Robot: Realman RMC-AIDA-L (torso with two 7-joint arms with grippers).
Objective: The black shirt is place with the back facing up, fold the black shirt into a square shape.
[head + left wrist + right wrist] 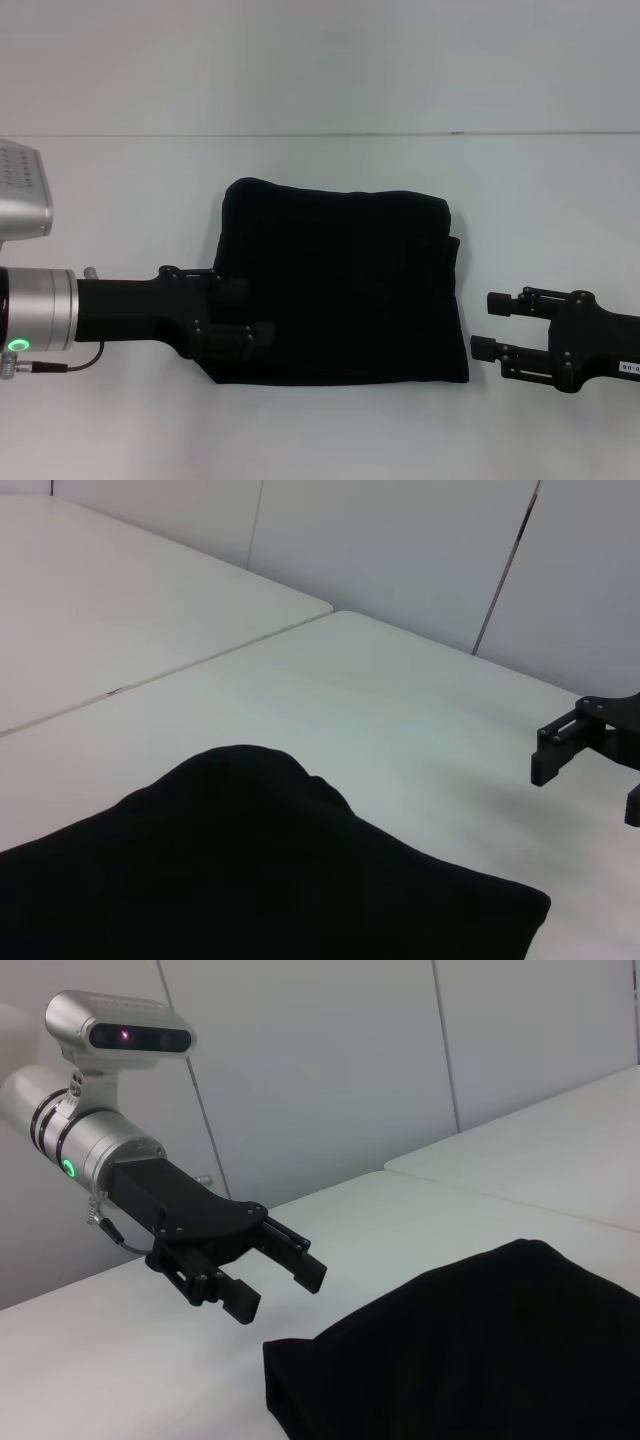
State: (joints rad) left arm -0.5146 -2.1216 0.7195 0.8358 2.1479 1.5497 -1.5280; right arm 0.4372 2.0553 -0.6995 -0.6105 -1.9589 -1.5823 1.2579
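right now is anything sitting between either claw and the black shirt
Nothing visible is. The left claw hangs open at the black shirt's left edge, overlapping it in the head view. The right claw is open just off the shirt's right edge, with only bare white table between.

White bench (330, 430) surface plain and matte. A seam (400, 133) crosses it at the far side. Pale panelled wall (330, 1070) stands behind.

Head view overhead, wrist views low, opposed, sharing the black shirt (345, 285).
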